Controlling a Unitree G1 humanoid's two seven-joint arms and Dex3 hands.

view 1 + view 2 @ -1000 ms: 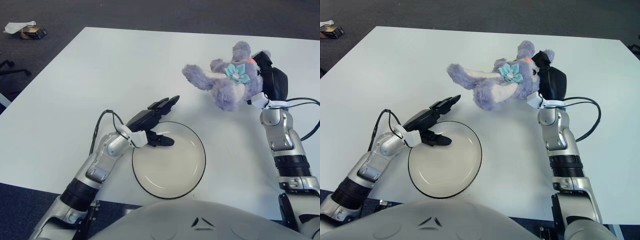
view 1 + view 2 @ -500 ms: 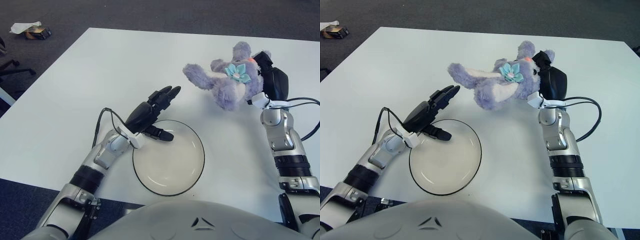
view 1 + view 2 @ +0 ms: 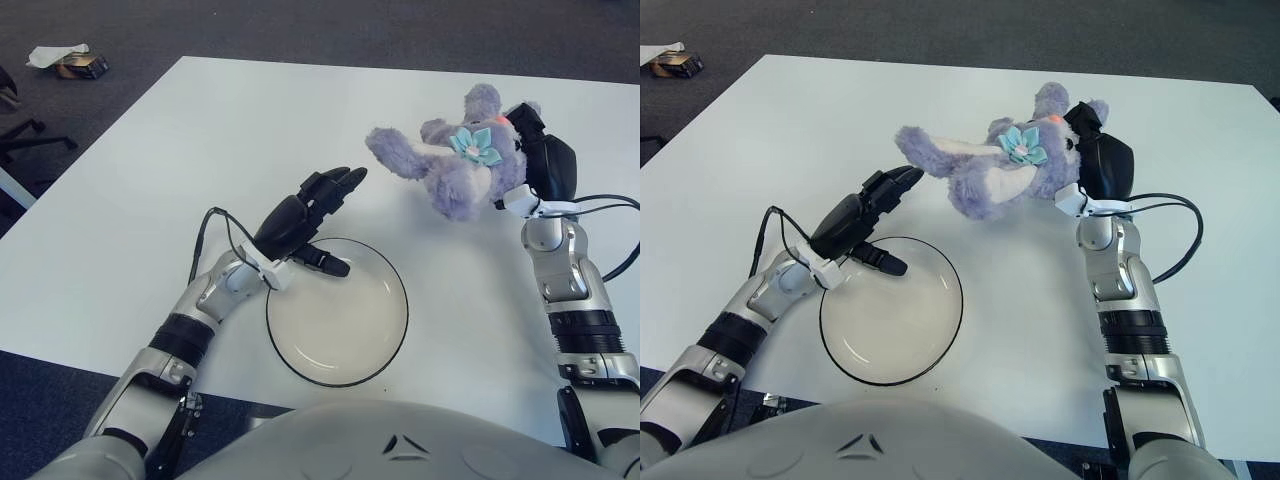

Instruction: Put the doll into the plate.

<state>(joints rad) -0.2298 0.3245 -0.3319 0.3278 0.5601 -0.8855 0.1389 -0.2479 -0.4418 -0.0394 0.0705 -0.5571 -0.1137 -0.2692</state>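
Doll not yet in plate; right hand at doll, left hand open.

Doll (image 3: 455,160) lies on worktop (image 3: 200,150), beyond left fingers (image 3: 335,185), which are spread, empty, above plate (image 3: 395,325) rim. Right hand (image 3: 545,165) is against doll's head, apparently gripping; contact hidden. Plush likely light, soft, floppy: grip torso.

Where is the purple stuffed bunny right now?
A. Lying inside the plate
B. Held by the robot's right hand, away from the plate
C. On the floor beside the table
B: the right hand grips the bunny, while the plate holds nothing.
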